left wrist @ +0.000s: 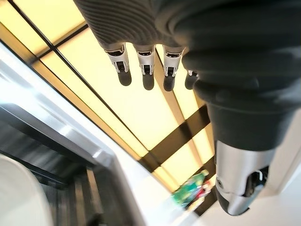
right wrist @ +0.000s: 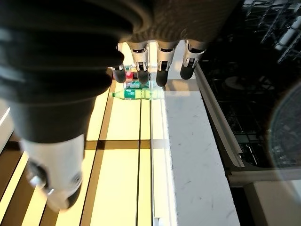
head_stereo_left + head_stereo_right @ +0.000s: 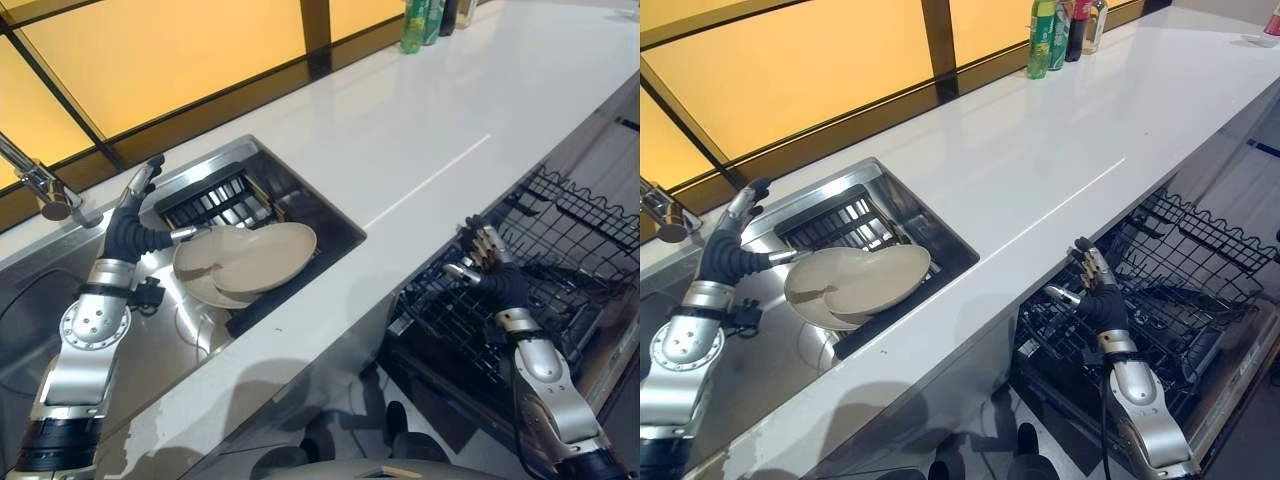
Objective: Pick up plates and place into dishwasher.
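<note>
Two beige plates [image 3: 245, 262] lie overlapping in the steel sink [image 3: 290, 180], tilted against each other. My left hand [image 3: 130, 232] stands at their left edge, open, with its fingers [image 1: 146, 66] straight and pointing up and its thumb reaching toward the upper plate's rim. I cannot tell whether the thumb touches it. A plate's pale edge [image 1: 14, 193] appears in the left wrist view. My right hand [image 3: 497, 272] hovers open and empty over the dishwasher's black wire rack [image 3: 565, 235], fingers [image 2: 160, 61] straight.
A dark slatted drain rack [image 3: 215, 197] sits at the back of the sink, and a faucet [image 3: 40, 185] stands at its left. The white counter [image 3: 430, 130] runs between sink and dishwasher. Bottles [image 3: 420, 22] stand at its far end by the amber window.
</note>
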`<state>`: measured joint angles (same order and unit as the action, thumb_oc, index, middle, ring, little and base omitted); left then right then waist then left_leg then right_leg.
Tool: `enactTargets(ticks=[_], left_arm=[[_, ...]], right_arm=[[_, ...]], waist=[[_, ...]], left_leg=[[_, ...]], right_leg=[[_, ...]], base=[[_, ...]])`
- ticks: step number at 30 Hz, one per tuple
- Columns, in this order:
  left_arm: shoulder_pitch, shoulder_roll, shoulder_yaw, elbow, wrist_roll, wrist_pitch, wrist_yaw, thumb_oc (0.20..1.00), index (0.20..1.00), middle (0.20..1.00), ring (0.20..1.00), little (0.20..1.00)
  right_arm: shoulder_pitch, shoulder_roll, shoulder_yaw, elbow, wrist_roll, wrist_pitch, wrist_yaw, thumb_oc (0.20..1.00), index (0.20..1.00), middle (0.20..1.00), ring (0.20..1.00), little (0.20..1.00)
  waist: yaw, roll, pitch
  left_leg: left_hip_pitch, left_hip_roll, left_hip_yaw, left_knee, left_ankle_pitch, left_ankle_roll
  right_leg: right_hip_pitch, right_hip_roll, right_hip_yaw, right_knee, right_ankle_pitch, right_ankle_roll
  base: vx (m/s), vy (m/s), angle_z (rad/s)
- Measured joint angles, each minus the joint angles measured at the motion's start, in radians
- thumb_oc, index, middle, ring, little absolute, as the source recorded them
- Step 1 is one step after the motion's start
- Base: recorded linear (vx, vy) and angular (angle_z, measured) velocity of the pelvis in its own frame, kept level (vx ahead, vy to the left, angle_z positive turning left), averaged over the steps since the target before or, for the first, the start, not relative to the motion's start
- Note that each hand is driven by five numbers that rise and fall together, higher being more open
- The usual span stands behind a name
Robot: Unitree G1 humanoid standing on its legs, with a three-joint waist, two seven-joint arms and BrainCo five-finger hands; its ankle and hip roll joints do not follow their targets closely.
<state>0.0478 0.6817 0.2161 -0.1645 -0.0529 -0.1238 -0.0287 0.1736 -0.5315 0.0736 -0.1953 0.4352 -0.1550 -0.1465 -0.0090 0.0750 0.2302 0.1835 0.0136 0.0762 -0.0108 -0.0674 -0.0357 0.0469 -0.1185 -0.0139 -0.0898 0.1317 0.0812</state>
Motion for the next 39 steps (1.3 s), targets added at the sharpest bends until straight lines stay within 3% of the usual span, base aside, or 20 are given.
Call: enactTargets(ticks=[4, 9, 14, 25, 32, 39], left_arm=[[0.073, 0.011, 0.013, -0.012, 0.003, 0.0, -0.113, 1.0, 1.0, 1.0, 1.0, 1.0], [0.107, 0.053, 0.0, -0.014, 0.068, 0.002, -0.248, 1.0, 1.0, 1.0, 1.0, 1.0], [0.105, 0.112, -0.022, -0.014, 0.079, 0.024, -0.285, 1.0, 1.0, 1.0, 1.0, 1.0], [0.103, 0.113, -0.123, -0.014, 0.076, 0.011, -0.235, 1.0, 1.0, 1.0, 1.0, 1.0], [0.08, 0.113, -0.166, -0.014, 0.057, -0.059, -0.166, 1.0, 1.0, 1.0, 1.0, 1.0], [0.034, 0.113, -0.195, -0.013, 0.059, -0.068, -0.127, 1.0, 1.0, 1.0, 1.0, 1.0]], right_arm=[[0.026, -0.02, -0.031, -0.001, 0.011, 0.006, 0.025, 1.0, 1.0, 1.0, 1.0, 1.0], [0.028, -0.054, -0.05, -0.004, 0.046, 0.006, 0.035, 1.0, 1.0, 1.0, 1.0, 1.0], [0.027, -0.079, -0.062, -0.004, 0.074, 0.004, 0.027, 1.0, 1.0, 1.0, 1.0, 1.0], [0.023, -0.114, -0.062, -0.004, 0.09, -0.036, -0.023, 1.0, 1.0, 1.0, 1.0, 1.0], [-0.016, -0.117, -0.052, -0.003, 0.108, -0.097, -0.065, 1.0, 1.0, 1.0, 1.0, 1.0], [-0.056, -0.116, -0.049, 0.002, 0.108, -0.129, -0.113, 1.0, 1.0, 1.0, 1.0, 1.0]], waist=[[0.001, 0.031, 0.006], [0.001, 0.042, 0.01], [0.0, 0.045, 0.011], [-0.002, 0.046, 0.013], [-0.002, 0.029, 0.063], [-0.003, 0.016, 0.095]], left_leg=[[-0.005, -0.008, -0.014, -0.002, 0.003, 0.005], [-0.019, -0.01, -0.025, -0.002, 0.006, 0.007], [-0.023, -0.011, -0.028, -0.005, 0.006, 0.007], [-0.072, -0.018, -0.039, 0.005, 0.009, 0.01], [-0.11, -0.017, -0.029, 0.013, 0.015, 0.008], [-0.126, -0.017, -0.022, 0.012, 0.015, 0.008]], right_leg=[[0.001, -0.01, -0.012, 0.0, -0.003, 0.005], [-0.007, -0.014, -0.024, 0.0, -0.004, 0.006], [-0.01, -0.015, -0.029, 0.0, -0.002, 0.011], [-0.049, -0.022, -0.039, 0.0, 0.002, 0.014], [-0.089, -0.02, -0.029, 0.0, 0.015, 0.011], [-0.11, -0.019, -0.024, 0.0, 0.021, 0.009]], base=[[-0.04, 0.053, 0.09], [-0.04, 0.024, 0.07], [0.0, 0.0, 0.0], [-0.07, -0.003, 0.03], [-0.1, -0.045, -0.05], [-0.02, -0.014, -0.03]])
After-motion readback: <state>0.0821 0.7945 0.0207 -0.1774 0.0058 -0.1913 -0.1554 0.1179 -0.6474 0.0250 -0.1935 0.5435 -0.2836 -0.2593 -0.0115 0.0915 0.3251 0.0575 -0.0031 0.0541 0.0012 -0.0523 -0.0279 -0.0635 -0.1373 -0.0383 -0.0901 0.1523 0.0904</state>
